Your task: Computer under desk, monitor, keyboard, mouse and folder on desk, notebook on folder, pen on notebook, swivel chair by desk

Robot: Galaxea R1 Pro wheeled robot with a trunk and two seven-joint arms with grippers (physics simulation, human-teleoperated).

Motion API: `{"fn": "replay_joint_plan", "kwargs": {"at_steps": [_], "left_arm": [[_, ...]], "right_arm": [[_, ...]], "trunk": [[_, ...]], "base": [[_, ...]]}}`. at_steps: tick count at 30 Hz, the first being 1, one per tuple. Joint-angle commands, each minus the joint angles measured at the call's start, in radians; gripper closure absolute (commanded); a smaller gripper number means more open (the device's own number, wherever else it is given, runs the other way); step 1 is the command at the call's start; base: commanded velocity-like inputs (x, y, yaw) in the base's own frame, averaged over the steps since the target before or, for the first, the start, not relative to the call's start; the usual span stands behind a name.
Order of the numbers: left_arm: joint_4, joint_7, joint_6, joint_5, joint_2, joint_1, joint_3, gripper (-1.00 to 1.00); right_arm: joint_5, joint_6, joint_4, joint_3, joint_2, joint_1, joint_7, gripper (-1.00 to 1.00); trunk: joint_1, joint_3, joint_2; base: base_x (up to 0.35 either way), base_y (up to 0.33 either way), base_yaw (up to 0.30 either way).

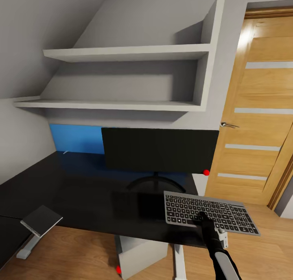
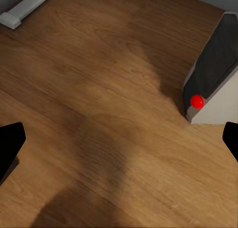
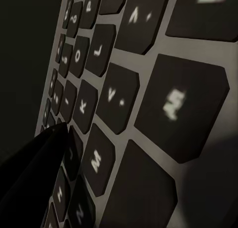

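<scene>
- The glossy black surface [image 1: 81,190] carries the monitor [image 1: 160,150] on its round base.
- The keyboard [image 1: 209,213] overhangs its front right corner.
- The computer [image 1: 140,255] stands on the wooden floor [image 1: 73,251] beneath.

Home bedroom/study corner, simulator render. Sloped ceiling [image 1: 36,32] cut into left wall, attic-style. White wall shelves [image 1: 126,79] stepped under slope. Glossy black desk [image 1: 81,190] ran along wall and turned at left, blue wall panel [image 1: 75,138] behind it. Monitor [image 1: 159,150] and keyboard [image 1: 209,213] sat on desk, grey computer [image 1: 140,255] tower stood below on wood-plank floor [image 2: 99,89]. Wooden interior door [image 1: 260,121] with frosted strips and lever handle stood at right.
</scene>
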Motion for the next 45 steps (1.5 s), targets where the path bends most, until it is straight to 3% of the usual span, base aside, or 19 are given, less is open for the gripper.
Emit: {"fn": "replay_joint_plan", "kwargs": {"at_steps": [1,12,14,18,20,30,37,45], "left_arm": [[0.001,-0.006,-0.002,0.011,0.0,-0.001,-0.007,-1.0],[0.001,-0.006,-0.001,0.011,0.0,-0.001,-0.007,-1.0],[0.001,-0.006,-0.001,0.011,-0.001,-0.001,-0.007,-1.0],[0.001,-0.006,-0.001,0.011,-0.001,-0.001,-0.007,-1.0],[0.001,-0.007,-0.001,0.011,-0.002,-0.001,-0.007,-1.0],[0.0,-0.007,-0.002,0.01,-0.003,-0.001,-0.007,-1.0],[0.0,-0.007,-0.001,0.009,-0.004,-0.001,-0.008,-1.0],[0.0,-0.007,-0.001,0.009,-0.006,-0.001,-0.009,-1.0]], "right_arm": [[-0.009,0.003,0.0,-0.003,0.001,-0.001,0.005,1.0],[-0.007,-0.002,0.007,-0.001,0.003,-0.001,0.005,1.0],[-0.007,-0.003,0.008,0.014,0.004,-0.001,-0.006,1.0],[-0.008,-0.006,0.002,0.086,0.005,-0.001,-0.123,1.0],[-0.009,-0.007,-0.007,0.103,0.007,-0.007,-0.184,1.0],[-0.013,-0.019,-0.017,0.114,0.057,-0.068,-0.345,1.0],[-0.013,-0.06,-0.017,0.114,0.057,-0.074,-0.353,1.0],[-0.013,-0.059,-0.012,0.115,0.057,-0.075,-0.31,1.0]], "trunk": [[0.0,-0.001,-0.001],[0.0,-0.001,-0.001],[0.0,-0.001,-0.001],[0.0,-0.001,-0.001],[0.0,-0.001,-0.001],[0.0,-0.001,-0.001],[0.0,-0.001,-0.001],[0.0,-0.001,-0.001]], "base": [[0.015,0.014,0.0],[0.001,0.001,0.0],[0.0,0.0,0.0],[0.0,0.0,0.0],[0.0,0.0,0.0],[0.0,0.0,0.0],[0.0,0.0,0.0],[0.0,0.0,0.0]]}}
